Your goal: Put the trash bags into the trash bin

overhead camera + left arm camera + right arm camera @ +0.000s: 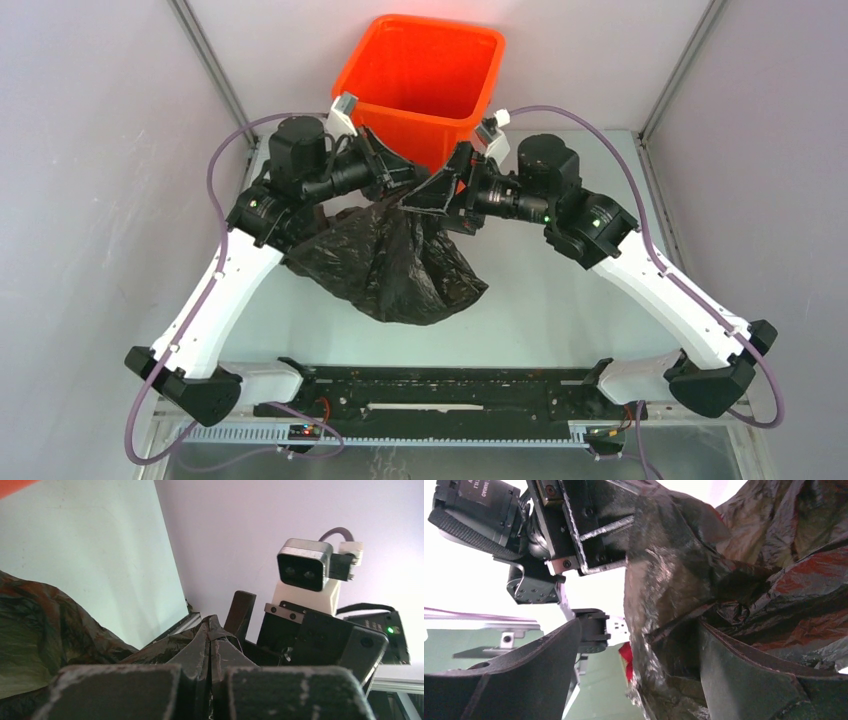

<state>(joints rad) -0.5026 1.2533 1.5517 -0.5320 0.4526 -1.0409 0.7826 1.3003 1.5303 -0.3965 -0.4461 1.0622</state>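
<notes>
**Left gripper**: jaws closed flat on a pleat of the trash bag. The film stands up in a peaked fold between the two scuffed grey pads.

**Right gripper**: jaws spread wide. Bag film hangs in the gap and lies against the inner face of one dark finger. Nothing is clamped.

**Trash bag**: one sheet-like sack of thin black plastic.
- Surface: glossy and heavily creased, showing reddish-brown where light passes through.
- Position: its upper edge is raised between the two grippers, just in front of the trash bin. The body hangs in loose folds above the table. No part of it is over the rim.
- Handling, judged: very light, limp and shapeless, and slick against hard pads. It is likely to trap air and billow, and to stretch or tear if a single layer carries the pull.
- Hold, judged: a gathered bunch of several layers would be the soundest grip, with the second grip lower on the bag so that less film trails outside the bin.

**Trash bin**: rigid bright orange plastic, square with rounded corners. It has a rolled rim and walls tapering downward, and its mouth is open upward. It stands at the far side of the table, behind both grippers.

**Table**: a smooth, pale, flat surface.
</notes>
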